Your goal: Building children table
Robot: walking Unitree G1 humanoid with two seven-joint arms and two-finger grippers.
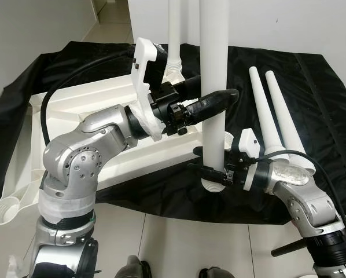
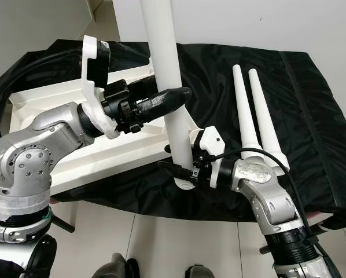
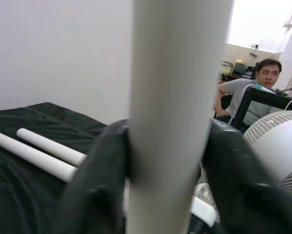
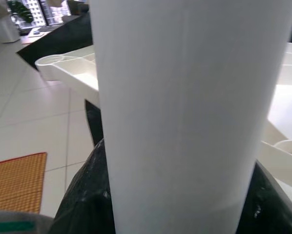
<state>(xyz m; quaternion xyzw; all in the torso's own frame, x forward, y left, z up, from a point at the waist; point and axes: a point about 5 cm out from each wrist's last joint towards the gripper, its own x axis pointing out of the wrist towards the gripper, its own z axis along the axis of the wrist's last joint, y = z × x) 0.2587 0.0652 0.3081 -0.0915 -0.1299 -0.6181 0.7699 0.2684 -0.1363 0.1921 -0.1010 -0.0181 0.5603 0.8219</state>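
A tall white plastic table leg (image 1: 214, 87) stands upright at the centre of the frame, its threaded lower end just off the near edge of the upturned white plastic tabletop (image 1: 92, 110) that lies on a black cloth (image 1: 312, 92) in the left half. The left gripper (image 1: 216, 103) reaches in from the left at mid-height and its black fingers (image 3: 94, 180) are closed on either side of the leg, pressed against it. The right gripper (image 1: 210, 172) comes in from the lower right and clasps the same leg near its ribbed base, fingers closed around it as far as the blurred wrist view lets one judge. A second white leg (image 1: 174, 35) stands upright behind, at the tabletop's far corner. Two loose tapered white legs (image 1: 271, 110) lie side by side on the cloth at the right. A seated person (image 3: 256, 90) is in the background beside a white fan (image 3: 278, 141).
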